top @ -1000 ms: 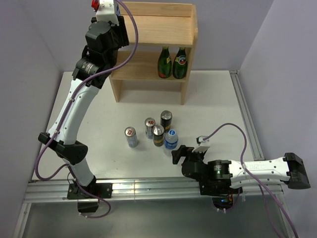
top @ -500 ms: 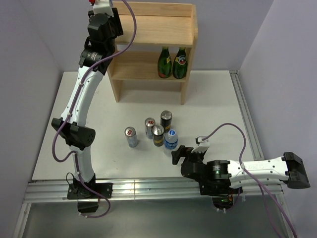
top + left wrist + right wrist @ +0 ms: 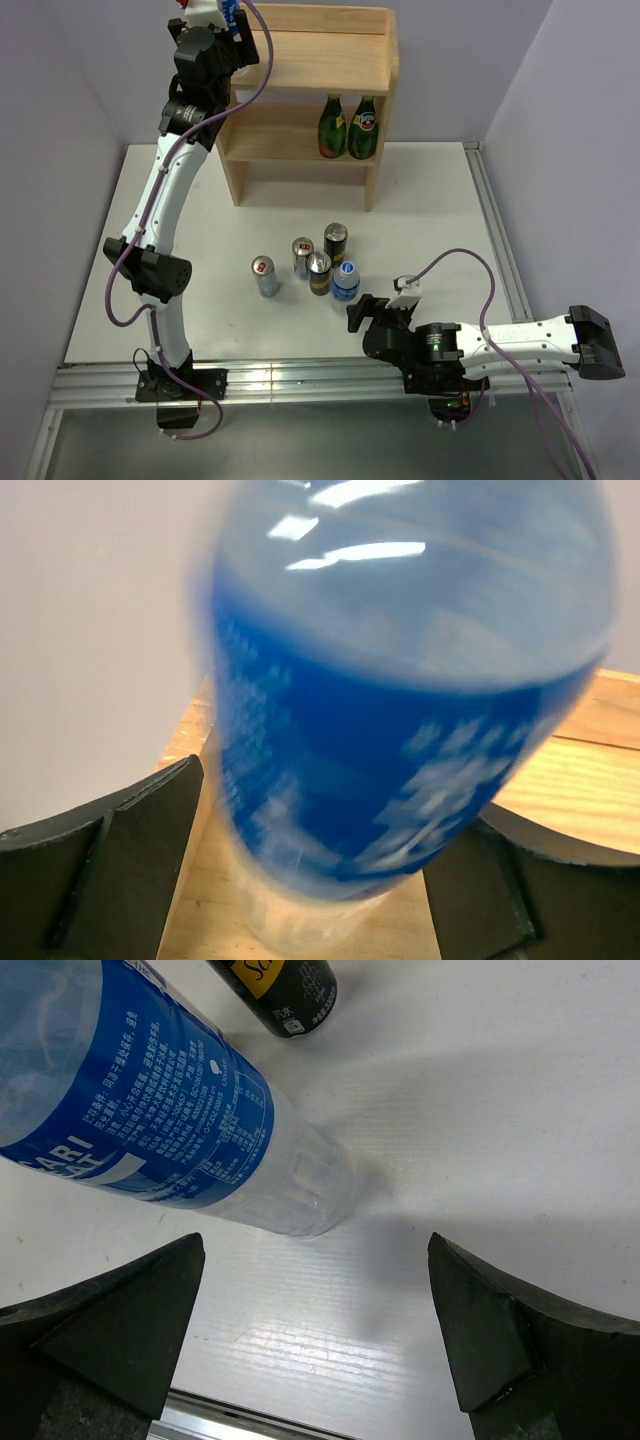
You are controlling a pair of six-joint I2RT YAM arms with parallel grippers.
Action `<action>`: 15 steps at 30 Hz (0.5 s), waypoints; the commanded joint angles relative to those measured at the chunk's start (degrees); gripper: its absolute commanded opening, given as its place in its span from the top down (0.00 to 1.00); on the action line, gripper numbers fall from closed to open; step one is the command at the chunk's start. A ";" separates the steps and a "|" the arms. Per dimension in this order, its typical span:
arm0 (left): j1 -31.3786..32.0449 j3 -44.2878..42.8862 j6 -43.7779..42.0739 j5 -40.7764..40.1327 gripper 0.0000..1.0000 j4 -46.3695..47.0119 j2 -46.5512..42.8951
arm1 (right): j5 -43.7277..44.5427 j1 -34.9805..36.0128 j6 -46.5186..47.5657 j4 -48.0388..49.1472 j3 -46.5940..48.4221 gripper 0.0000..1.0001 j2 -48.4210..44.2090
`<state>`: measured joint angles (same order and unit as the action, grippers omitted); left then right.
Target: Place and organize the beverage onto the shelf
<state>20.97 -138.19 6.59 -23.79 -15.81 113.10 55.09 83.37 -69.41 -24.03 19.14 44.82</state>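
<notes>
1. Water bottle (image 3: 170, 1110), right wrist view: the blue label carries white letters "ARI" above "AT", both cut off at the frame edge, beside blocks of fine white print too small to read.
2. Black can (image 3: 285, 990), right wrist view: black script beginning "S" on gold, only partly in frame.
3. Released water bottle (image 3: 400, 710), left wrist view: white print on the blue label, blurred and unreadable.
4. Top external view: markings on the cans and green bottles (image 3: 349, 127) are too small to read.

White table (image 3: 440, 200) bearing shelf (image 3: 305, 110), four cans (image 3: 300, 262), water bottle (image 3: 345, 281).
</notes>
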 commanded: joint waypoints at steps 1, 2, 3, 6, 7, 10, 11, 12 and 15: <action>-1.11 -0.15 -0.53 -0.38 0.09 3.25 -1.04 | 3.18 0.30 -1.52 -0.67 1.34 0.00 0.01; -1.20 0.02 -0.53 -0.47 0.09 3.25 -0.95 | 3.18 0.30 -1.52 -0.58 1.34 0.00 0.01; -1.20 0.11 -0.53 -0.47 0.09 3.25 -0.86 | 3.09 0.30 -1.52 -0.58 1.26 0.00 -0.08; -1.20 0.46 -0.61 -0.64 0.09 3.25 -0.77 | 3.01 0.30 -1.43 -0.49 1.17 0.00 -0.08; -1.20 0.55 -0.61 -0.73 0.09 3.25 -0.69 | 3.18 0.30 -1.43 -0.40 1.25 0.00 -0.08; -1.20 0.91 -0.53 -0.82 0.09 3.33 -0.69 | 3.18 0.30 -1.35 -0.31 1.17 0.00 -0.08; -1.20 0.73 -0.70 -0.64 0.09 3.25 -0.60 | 3.18 0.30 -1.35 -0.40 1.17 0.00 0.01; -1.20 0.73 -0.70 -0.73 0.09 3.16 -0.60 | 3.18 0.39 -1.26 -0.31 1.17 0.00 0.01; -1.20 1.08 -0.88 -1.08 0.09 3.25 -0.60 | 3.18 0.30 -1.17 0.12 0.99 0.00 -0.08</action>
<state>20.05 -137.56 6.46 -23.88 -14.00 113.10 55.16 83.37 -69.58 -24.14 19.14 44.82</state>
